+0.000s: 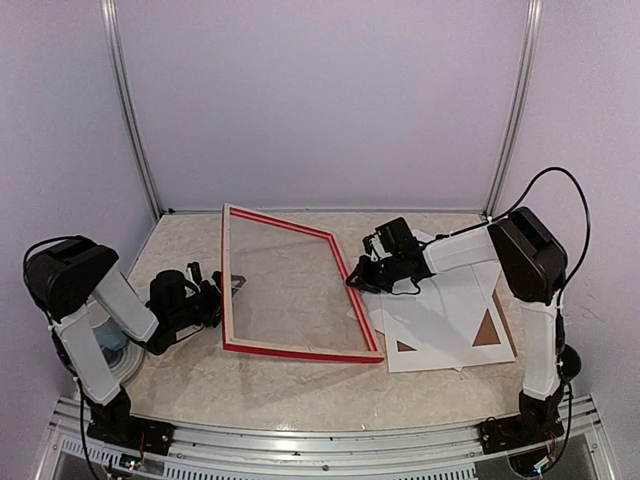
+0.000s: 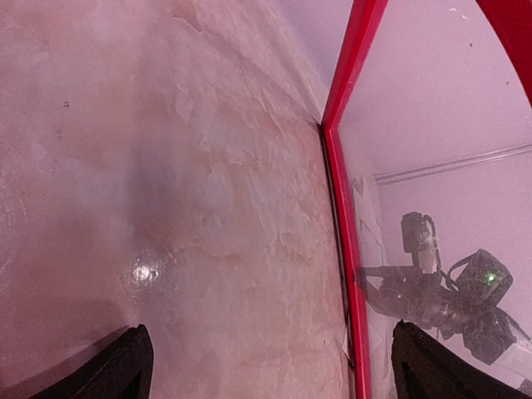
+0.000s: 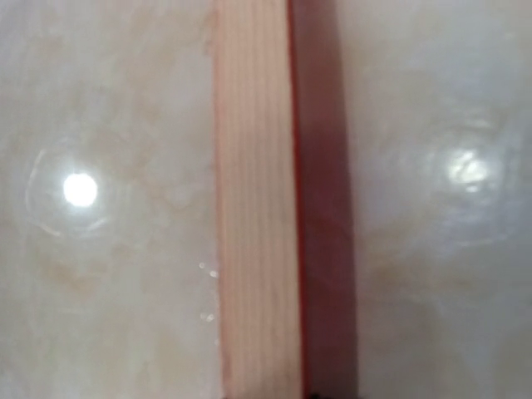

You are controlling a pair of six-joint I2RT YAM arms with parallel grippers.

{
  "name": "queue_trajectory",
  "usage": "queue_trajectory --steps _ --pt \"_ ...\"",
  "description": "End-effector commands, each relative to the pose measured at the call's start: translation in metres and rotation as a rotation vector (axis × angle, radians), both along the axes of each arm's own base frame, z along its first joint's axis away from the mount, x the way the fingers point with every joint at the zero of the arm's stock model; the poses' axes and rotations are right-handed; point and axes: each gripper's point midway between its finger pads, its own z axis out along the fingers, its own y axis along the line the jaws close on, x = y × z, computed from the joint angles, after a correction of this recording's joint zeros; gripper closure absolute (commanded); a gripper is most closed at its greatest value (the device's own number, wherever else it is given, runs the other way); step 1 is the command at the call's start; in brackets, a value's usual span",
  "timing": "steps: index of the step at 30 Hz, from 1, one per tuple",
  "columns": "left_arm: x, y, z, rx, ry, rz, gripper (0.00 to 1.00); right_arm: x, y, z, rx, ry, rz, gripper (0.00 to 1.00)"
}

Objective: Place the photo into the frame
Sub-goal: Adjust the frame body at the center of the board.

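Large rectangular picture frame (image 1: 300, 352), red face, pale wood back, clear pane: tilted mid tabletop (image 1: 250, 390), left side raised. Left claw (image 1: 222, 287) spread wide, the frame's left rail between its fingers. Right claw (image 1: 358, 278) at the right rail, gripping it. White paper sheets (image 1: 440, 320) just right of the frame.

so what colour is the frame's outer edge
Red, on the frame, whose top face is pale wood. Best in the top external view.

Frame (image 1: 300, 352) tilted up over the centre of the surface (image 1: 250, 385), left tool (image 1: 215, 290) at its left edge, right tool (image 1: 358, 280) at its right edge, sheets (image 1: 440, 320) lying further right.
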Motion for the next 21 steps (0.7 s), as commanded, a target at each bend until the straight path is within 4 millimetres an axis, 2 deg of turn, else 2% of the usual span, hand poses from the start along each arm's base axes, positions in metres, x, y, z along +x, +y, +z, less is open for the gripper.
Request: queue_trajectory --steps 1,8,11,16,21 --pt "-0.011 0.025 -0.02 0.076 0.083 0.075 0.01 0.013 0.006 0.053 0.047 -0.094 -0.02 0.97" --pt "-0.01 0.016 0.014 0.015 0.003 0.033 0.01 0.012 0.005 0.05 0.019 -0.096 -0.032 0.97" --pt "-0.015 0.009 0.024 -0.023 -0.013 0.01 0.01 0.013 0.008 0.052 0.013 -0.113 -0.03 0.96" --pt "-0.023 -0.002 0.051 -0.072 -0.08 -0.018 0.01 0.01 0.008 0.047 -0.002 -0.097 -0.026 0.96" --pt "-0.026 -0.001 0.073 -0.083 -0.128 -0.008 0.01 0.008 0.01 0.042 0.009 -0.08 -0.022 0.96"
